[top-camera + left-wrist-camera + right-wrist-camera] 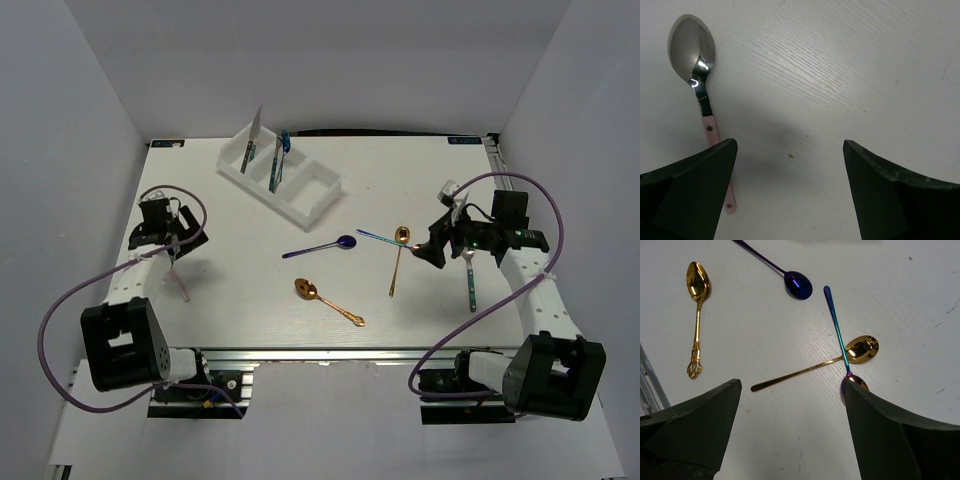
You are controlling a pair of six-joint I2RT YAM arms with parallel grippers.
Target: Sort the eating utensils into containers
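Spoons [469, 285] lie loose on the white table [250, 290], away from the white plastic tray with three boxes [290, 203] at the far side. A silver knife [254, 135] and a blue-green piece [281, 160] stand in that tray. My left gripper [790, 150] is wide apart over bare table, just beside a silver spoon with a pink handle [702, 85]. My right gripper [792, 385] is wide apart too, above a thin gold spoon [805, 371] crossed by a rainbow-coloured spoon [836, 325]. A dark blue spoon [797, 284] and a fancy gold spoon [697, 285] lie near.
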